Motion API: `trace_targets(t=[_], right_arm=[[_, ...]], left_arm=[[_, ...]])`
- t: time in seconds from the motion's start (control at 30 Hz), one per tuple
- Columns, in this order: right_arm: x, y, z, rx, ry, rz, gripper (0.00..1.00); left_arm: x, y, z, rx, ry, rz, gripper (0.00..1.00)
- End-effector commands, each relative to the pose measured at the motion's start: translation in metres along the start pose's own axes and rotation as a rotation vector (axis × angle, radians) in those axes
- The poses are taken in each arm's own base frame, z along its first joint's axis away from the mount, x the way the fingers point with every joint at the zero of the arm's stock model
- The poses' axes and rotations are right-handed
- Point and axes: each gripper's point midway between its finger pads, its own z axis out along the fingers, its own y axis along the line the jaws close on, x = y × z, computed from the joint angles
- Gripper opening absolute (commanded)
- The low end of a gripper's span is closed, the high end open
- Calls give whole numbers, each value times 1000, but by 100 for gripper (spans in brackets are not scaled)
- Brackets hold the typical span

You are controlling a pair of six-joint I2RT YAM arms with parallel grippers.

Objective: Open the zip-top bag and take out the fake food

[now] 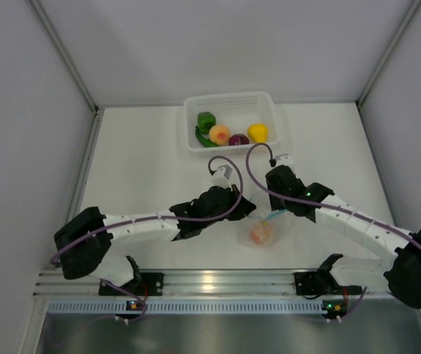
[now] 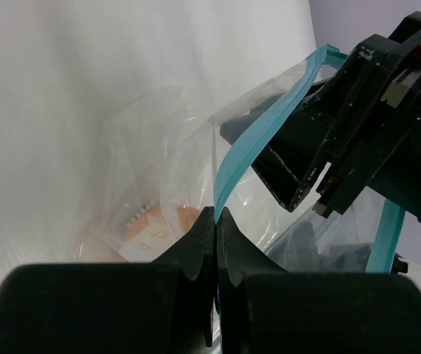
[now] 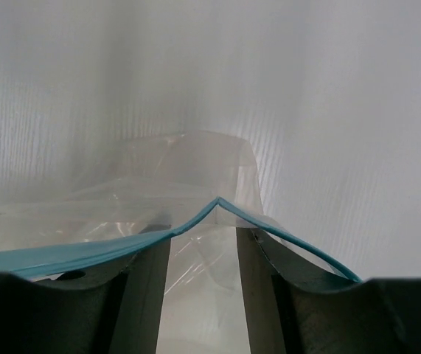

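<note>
One zip-top bag (image 1: pixel 280 223), one white mesh basket (image 1: pixel 228 98) and two grippers are counted. Of the fake food (image 1: pixel 217 133), five pieces are seen inside the basket: a green pepper (image 1: pixel 206 119), a green chili (image 1: pixel 203 138), a peach fruit (image 1: pixel 220 136), a purple piece (image 1: pixel 238 139) and a yellow pepper (image 1: pixel 257 132). A sixth, an orange fruit (image 1: pixel 262 234), is seen through the bag, which is found near the basket, on its near side. From above, the left gripper's fingertips are seen at the bag's edge; in the left wrist view the fruit is reduced to an orange blur behind crumpled film. The blue zip strip (image 2: pixel 251 140) is pinched between the fully closed jaws of the left gripper (image 2: pixel 216 221). The jaws of the right gripper (image 3: pixel 201 247) are parted about halfway, with the strip's fold and clear film lying in the gap, unpinched.
</note>
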Motion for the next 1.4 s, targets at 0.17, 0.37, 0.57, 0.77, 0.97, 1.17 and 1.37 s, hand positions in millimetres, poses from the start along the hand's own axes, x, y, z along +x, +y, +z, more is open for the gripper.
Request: trace_targets(t=[0.17, 0.37, 0.57, 0.77, 0.97, 1.17, 1.37], right_arm=[[-18, 58, -34, -333, -39, 40, 42], [13, 86, -51, -455, 34, -29, 42], [35, 112, -57, -509, 51, -63, 43], [59, 105, -47, -408, 97, -93, 43], [80, 113, -47, -418, 157, -112, 46], [91, 125, -52, -461, 174, -124, 52], [107, 126, -46, -431, 211, -137, 62]], left_arm=[[-6, -6, -12, 39, -30, 10, 0], [-2, 13, -13, -16, -55, -12, 0], [-2, 22, -13, -49, -83, -26, 0], [-5, 23, -17, -58, -113, -35, 0], [-9, 29, -21, -85, -162, -52, 0], [-10, 30, -20, -100, -183, -43, 0], [-8, 31, -19, -106, -186, -36, 0]])
